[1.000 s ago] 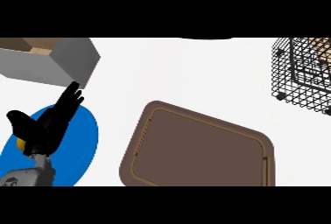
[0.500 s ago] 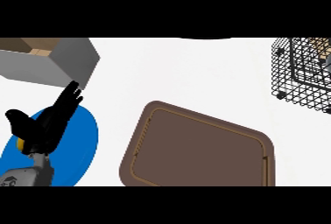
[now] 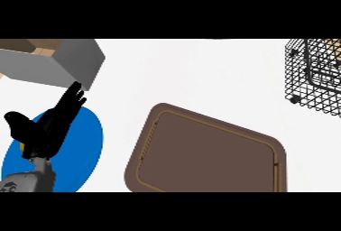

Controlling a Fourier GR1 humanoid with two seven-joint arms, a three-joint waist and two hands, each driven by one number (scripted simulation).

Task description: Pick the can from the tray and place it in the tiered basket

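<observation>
No can was seen on the flat brown tray (image 3: 206, 153), and something tan, too blurred to identify, was visible behind the black wire mesh of the basket (image 3: 313, 74), so placement was judged possibly done. The left hand (image 3: 50, 128) was held released, fingers straight, over the round blue plate (image 3: 83, 149); a grey box (image 3: 53, 63) was noted above it, and the right hand was not shown.

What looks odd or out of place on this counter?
The brown tray holds no can, and no can shows anywhere in view. The left robot hand rests open over the blue plate. The black wire basket sits upright at the right edge.
</observation>
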